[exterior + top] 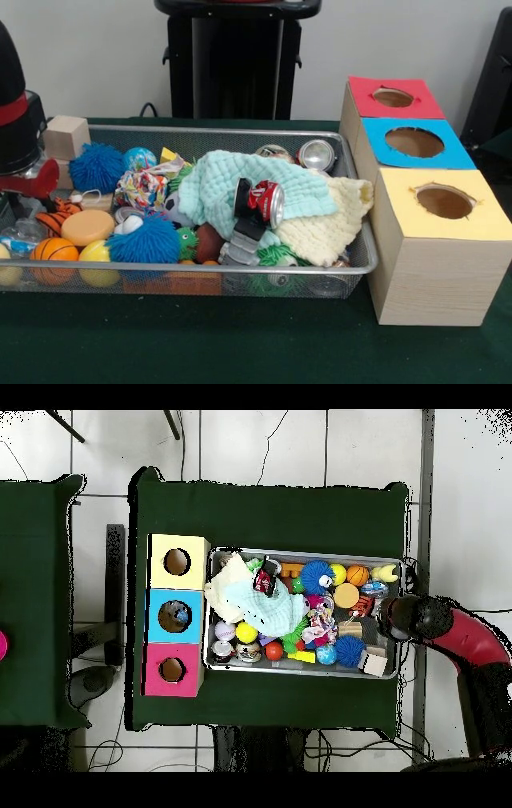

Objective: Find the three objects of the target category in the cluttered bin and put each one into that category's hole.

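Note:
A wire mesh bin [362, 264] [300, 553] holds mixed clutter. A crushed red can [266, 202] [264, 581] lies on a mint cloth [216, 188] near the bin's middle. Two silver cans [317, 154] [274, 150] rest at the back by the boxes. Three wooden boxes have holes in coloured tops: red [394, 98] [172, 670], blue [414, 142] [175, 616], yellow [444, 202] [177, 562]. My gripper [30, 180] [383, 612] is down in the bin's end farthest from the boxes, level with the balls there. Its tips are hidden.
Fuzzy blue balls [98, 167] [145, 242], a small basketball [54, 251], yellow balls, a wooden block [66, 136], a cream cloth [332, 220] and a green spiky toy [276, 258] fill the bin. Green cloth [240, 336] covers the table.

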Robot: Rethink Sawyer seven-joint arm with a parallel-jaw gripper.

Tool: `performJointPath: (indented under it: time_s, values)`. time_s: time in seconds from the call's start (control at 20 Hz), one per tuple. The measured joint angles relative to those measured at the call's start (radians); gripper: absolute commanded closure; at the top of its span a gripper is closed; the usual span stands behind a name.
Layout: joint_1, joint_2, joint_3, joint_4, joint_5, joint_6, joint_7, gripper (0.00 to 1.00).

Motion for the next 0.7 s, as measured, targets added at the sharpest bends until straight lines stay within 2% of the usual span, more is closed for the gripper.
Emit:
performJointPath:
  time_s: [0.45,0.7]
  values:
    - [0.013,0.017,0.0,-0.043,0.018,0.028,0.0,0.0]
    - [0.015,0.038,0.01,-0.1,0.034,0.111,0.0,0.0]
